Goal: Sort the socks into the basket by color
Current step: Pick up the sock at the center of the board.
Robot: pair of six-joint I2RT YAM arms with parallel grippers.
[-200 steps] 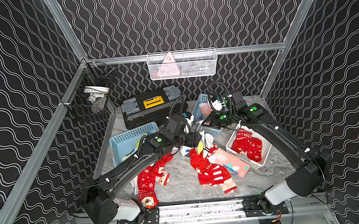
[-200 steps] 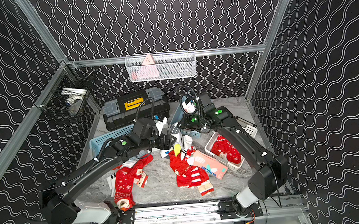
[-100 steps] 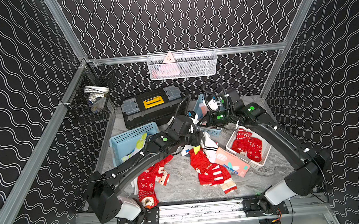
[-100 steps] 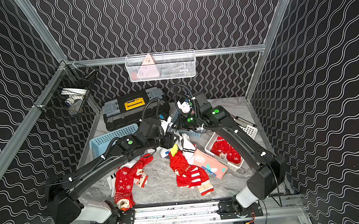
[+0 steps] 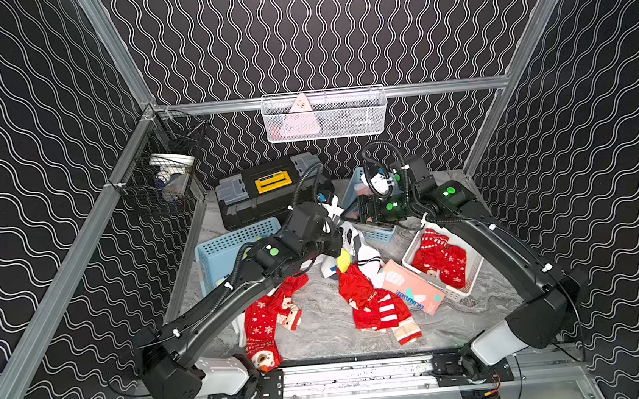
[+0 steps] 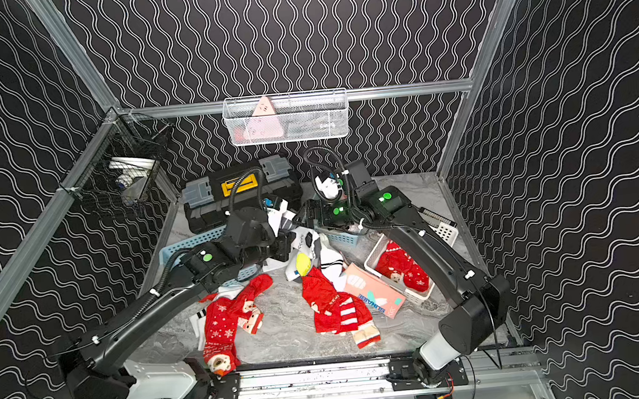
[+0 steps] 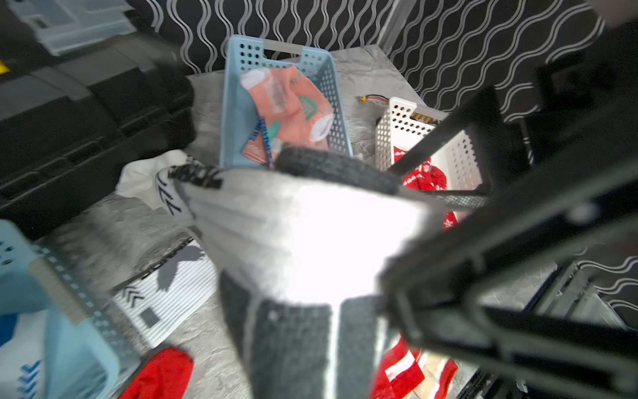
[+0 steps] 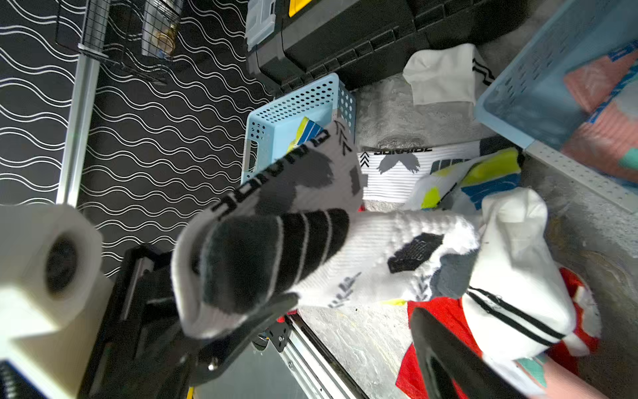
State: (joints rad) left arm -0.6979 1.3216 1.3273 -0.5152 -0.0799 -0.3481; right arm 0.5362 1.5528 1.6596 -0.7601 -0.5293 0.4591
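Observation:
My left gripper (image 5: 336, 242) (image 7: 333, 345) is shut on a white sock (image 5: 349, 234) (image 7: 310, 235) with black and grey marks, lifted over the middle of the table. My right gripper (image 5: 355, 214) (image 8: 345, 342) is open right beside it, and the sock's black toe (image 8: 269, 259) lies against one finger. More white socks (image 5: 368, 261) lie below. Red socks (image 5: 265, 319) (image 5: 370, 302) and a salmon-pink sock (image 5: 410, 289) lie in front. Pink socks (image 7: 290, 103) fill the back blue basket (image 5: 380, 236). Red socks (image 5: 439, 259) lie in the white basket (image 5: 456, 295). The left blue basket (image 5: 234, 235) holds white socks.
A black toolbox (image 5: 266, 193) stands at the back left. A white wire basket (image 5: 324, 115) hangs on the back rail and a black wire basket (image 5: 162, 178) on the left rail. The metal front rail (image 5: 357, 375) borders the table.
My left gripper has closed on the white sock. My right gripper, shut on it before, has opened and let it go. Both arms shifted slightly toward the back.

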